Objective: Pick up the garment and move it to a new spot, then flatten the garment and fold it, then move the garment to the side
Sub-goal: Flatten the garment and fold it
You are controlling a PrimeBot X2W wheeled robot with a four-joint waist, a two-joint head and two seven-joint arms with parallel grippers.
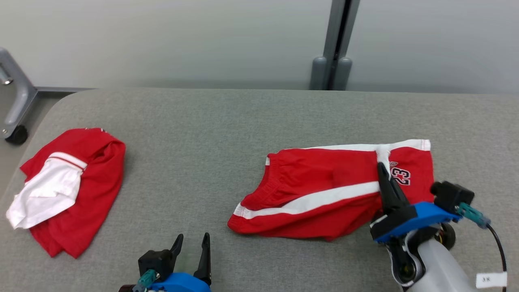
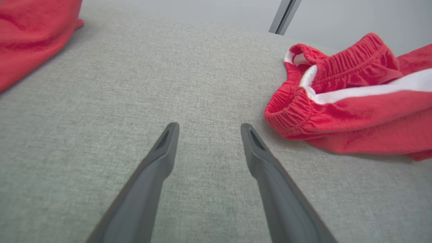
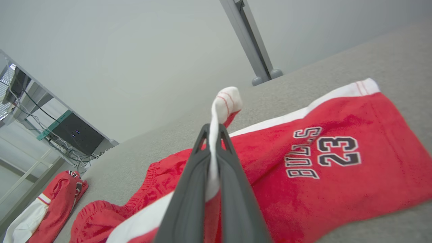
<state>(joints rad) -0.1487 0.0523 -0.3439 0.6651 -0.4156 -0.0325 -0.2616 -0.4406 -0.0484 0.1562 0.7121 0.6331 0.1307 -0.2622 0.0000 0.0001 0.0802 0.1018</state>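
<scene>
While the grey table [image 1: 259, 117] carries them on its right half, the red shorts [image 1: 324, 190] look light, soft and limp, likely to sag from one hold; the right gripper [image 1: 382, 168] pinches their white trim [image 3: 226, 101], and the left gripper [image 1: 193, 238] hangs spread, free for the waistband [image 2: 293, 113]

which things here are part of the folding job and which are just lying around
In the job: red shorts, white trim pinched in the shut right gripper; left gripper, open over the grey table.
Lying about: crumpled red and white garment at the table's left end; grey post behind the table.
</scene>
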